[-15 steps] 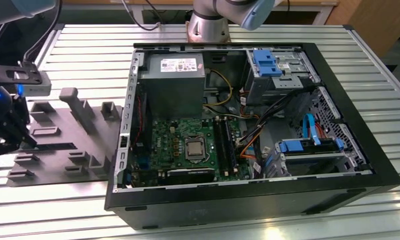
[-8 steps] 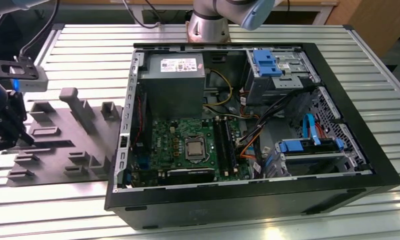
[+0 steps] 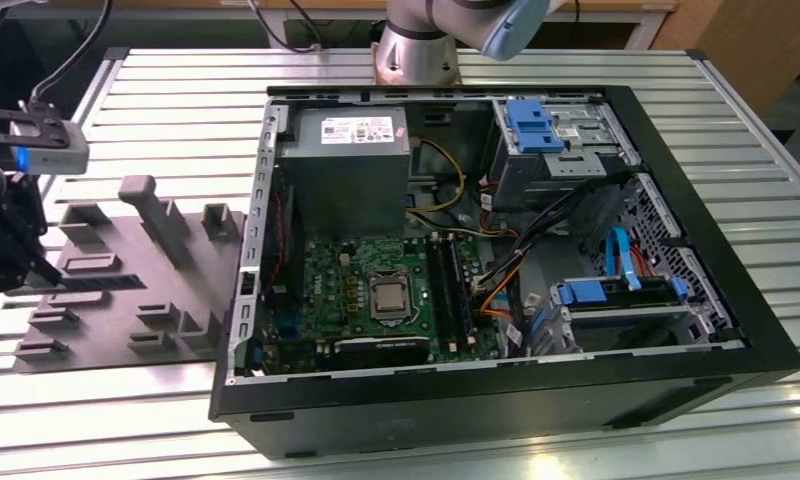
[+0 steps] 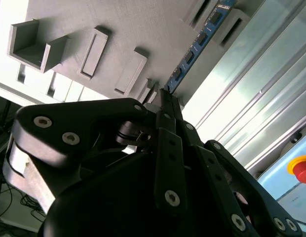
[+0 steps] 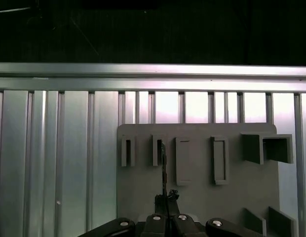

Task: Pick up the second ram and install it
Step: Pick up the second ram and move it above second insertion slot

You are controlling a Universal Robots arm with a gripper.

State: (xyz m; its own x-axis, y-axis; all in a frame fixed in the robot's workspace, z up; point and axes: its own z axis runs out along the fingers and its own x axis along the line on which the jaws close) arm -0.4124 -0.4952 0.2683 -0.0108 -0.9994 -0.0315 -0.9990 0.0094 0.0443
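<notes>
Hand [image 5: 166, 198] on 2nd ram [image 4: 197, 47] (at tray [image 5: 242, 192])

In the second wrist view the second ram [image 4: 196, 45] runs off the picture's edge at its far end. Its near end is hidden between the closed fingers of the hand [image 4: 165, 98] — so its full length cannot be seen. A red button [image 4: 302, 169] is half cut off at the edge. In the first wrist view the ram is edge-on, just a thin dark line, so its chips are hidden. In the exterior view the hand is partly cut off at the exterior view's left — what sits between its fingers is too small to tell there. It hides a bit of the grey tray [image 3: 120, 300]. The arm [image 3: 440, 30] is cut off at the top.
</notes>
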